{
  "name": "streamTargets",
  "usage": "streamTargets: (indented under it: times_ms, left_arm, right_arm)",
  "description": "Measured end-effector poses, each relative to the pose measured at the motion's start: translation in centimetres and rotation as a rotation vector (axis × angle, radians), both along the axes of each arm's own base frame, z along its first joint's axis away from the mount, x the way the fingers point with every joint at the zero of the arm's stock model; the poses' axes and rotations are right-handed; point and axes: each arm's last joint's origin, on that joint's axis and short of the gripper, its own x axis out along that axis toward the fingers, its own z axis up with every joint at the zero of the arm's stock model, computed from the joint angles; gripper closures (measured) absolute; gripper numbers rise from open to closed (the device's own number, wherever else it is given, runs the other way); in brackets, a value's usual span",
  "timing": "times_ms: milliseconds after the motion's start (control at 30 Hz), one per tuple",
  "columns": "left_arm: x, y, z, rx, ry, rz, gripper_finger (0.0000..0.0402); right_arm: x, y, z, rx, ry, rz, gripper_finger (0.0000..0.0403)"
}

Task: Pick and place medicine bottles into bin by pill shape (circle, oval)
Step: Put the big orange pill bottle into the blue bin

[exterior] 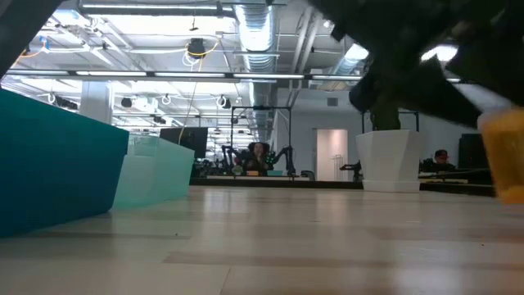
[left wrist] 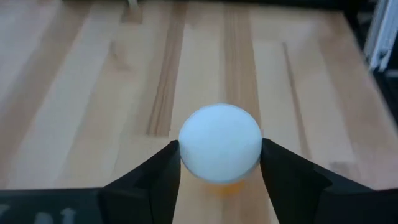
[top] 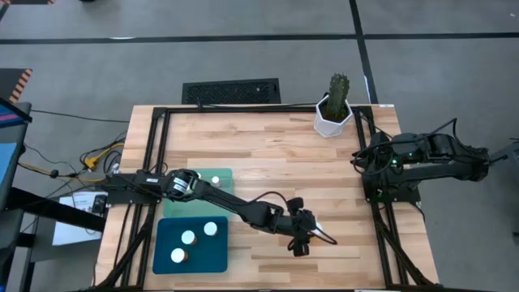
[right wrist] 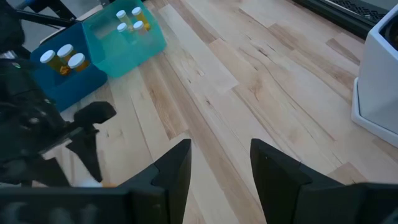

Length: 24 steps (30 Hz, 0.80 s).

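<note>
Though amber-bodied, white-capped round bottle (left wrist: 219,143)

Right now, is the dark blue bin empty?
No, the dark blue bin holds three white-capped medicine bottles in the high view.

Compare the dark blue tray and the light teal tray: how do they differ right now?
The dark blue tray is opaque and lies nearest the table's front edge; the light teal tray is translucent, farther back, partly under the left arm. The dark blue tray shows three bottles in the high view; the light teal tray shows one there, four from the right wrist. Both hold white-capped amber bottles.
</note>
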Motion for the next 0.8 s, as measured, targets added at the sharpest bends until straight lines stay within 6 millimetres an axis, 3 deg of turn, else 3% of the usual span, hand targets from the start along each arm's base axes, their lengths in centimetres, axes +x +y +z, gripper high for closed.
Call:
streamTargets:
  times_ms: [433,600,800]
  left_arm:
    - [0.2,-0.1,6.2,0.07,-0.012,0.03,0.0239]
    - [0.0,-0.1,5.7,0.049,0.025,0.084,0.0236]
    - [0.0,-0.3,5.7,0.018,0.035,0.021,0.0183]
  right_arm:
    - [0.0,0.0,0.0,0.0,0.0,0.001,0.0228]
    - [0.0,0.0,0.0,-0.002,0.001,0.003,0.0228]
    - [0.0,0.0,0.0,-0.012,0.003,0.01,0.0228]
